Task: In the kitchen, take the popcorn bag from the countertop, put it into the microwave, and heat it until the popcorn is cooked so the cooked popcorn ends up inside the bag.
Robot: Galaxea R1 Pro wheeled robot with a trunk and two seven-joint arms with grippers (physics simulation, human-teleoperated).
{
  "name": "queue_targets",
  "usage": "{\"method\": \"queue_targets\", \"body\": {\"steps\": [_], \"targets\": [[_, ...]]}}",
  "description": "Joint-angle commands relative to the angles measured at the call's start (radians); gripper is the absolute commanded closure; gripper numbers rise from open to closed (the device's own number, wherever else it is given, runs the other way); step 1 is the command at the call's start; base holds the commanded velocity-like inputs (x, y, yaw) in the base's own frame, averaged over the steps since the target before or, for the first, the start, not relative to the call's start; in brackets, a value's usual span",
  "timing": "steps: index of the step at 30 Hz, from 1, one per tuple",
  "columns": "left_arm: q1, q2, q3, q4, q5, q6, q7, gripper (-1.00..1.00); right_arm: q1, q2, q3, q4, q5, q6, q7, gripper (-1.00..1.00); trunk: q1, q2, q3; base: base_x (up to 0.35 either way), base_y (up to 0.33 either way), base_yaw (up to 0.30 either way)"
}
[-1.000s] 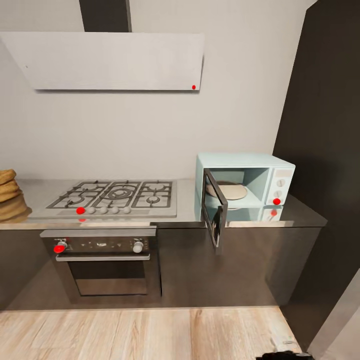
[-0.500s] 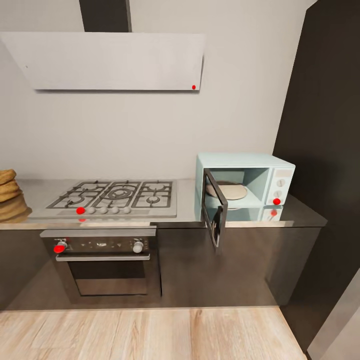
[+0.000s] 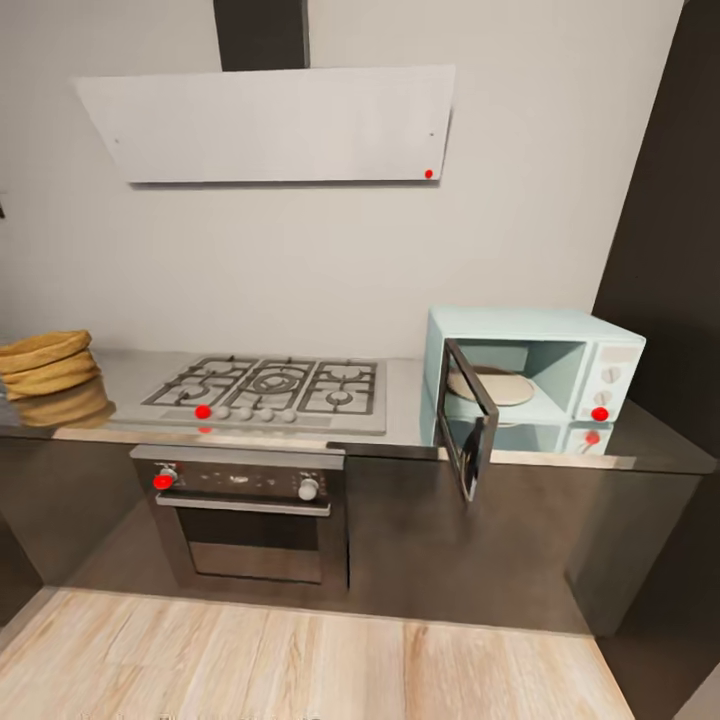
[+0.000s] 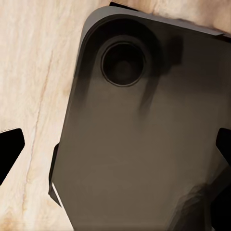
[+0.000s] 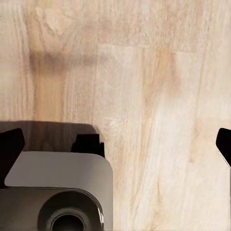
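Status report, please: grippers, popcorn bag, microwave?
Both grippers open, empty, pointing at the floor. Popcorn bag on the countertop, far left. Microwave door open, turntable bare. Gas hob lies between them.

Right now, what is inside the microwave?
The microwave stands with its door open. Inside lies a round pale turntable plate, bare where visible. The door covers the cavity's near left corner.

Head toward countertop (image 3: 400, 440); wrists floorward

Pale-blue boxy microwave (image 3: 560, 365) w/ dark glass door, white knobs, red dot. Tan-brown wrinkled popcorn bag (image 3: 45, 362). Grey glossy countertop (image 3: 410, 405) over dark cabinet fronts. Grey grated gas hob (image 3: 275, 390), red dot. Pale streaky wood-grain floor (image 3: 300, 660).
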Motion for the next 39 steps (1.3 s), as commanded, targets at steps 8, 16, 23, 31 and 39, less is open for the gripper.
{"method": "queue_targets", "body": {"steps": [8, 16, 23, 31, 39], "targets": [[0.0, -0.003, 0.006, 0.0, 0.0, -0.002, 0.001, -1.0, 0.034, 0.043, -0.006, 0.003, 0.012, -0.006, -0.008, -1.0, 0.0, -0.001, -0.001, 0.0, 0.0, 0.272], [0.0, -0.003, 0.005, 0.0, 0.0, -0.003, 0.001, -1.0, 0.046, 0.092, -0.006, 0.003, 0.01, -0.008, -0.056, -1.0, 0.0, -0.001, -0.001, 0.0, 0.0, 0.276], [0.0, -0.003, 0.005, 0.001, 0.001, -0.046, 0.003, -1.0, 0.05, 0.093, -0.007, 0.003, 0.007, -0.015, -0.065, -1.0, 0.0, -0.001, -0.001, 0.0, 0.0, 0.277], [0.0, -0.004, 0.005, 0.001, 0.002, -0.048, 0.003, -1.0, 0.063, 0.089, -0.007, 0.003, 0.008, -0.018, -0.065, -1.0, 0.0, -0.001, -0.001, 0.0, 0.0, 0.277], [0.0, -0.003, 0.006, 0.001, 0.002, -0.048, 0.002, -1.0, 0.063, 0.091, -0.007, 0.003, 0.01, -0.015, -0.064, -1.0, 0.0, -0.001, 0.002, 0.0, 0.0, 0.277]]}}
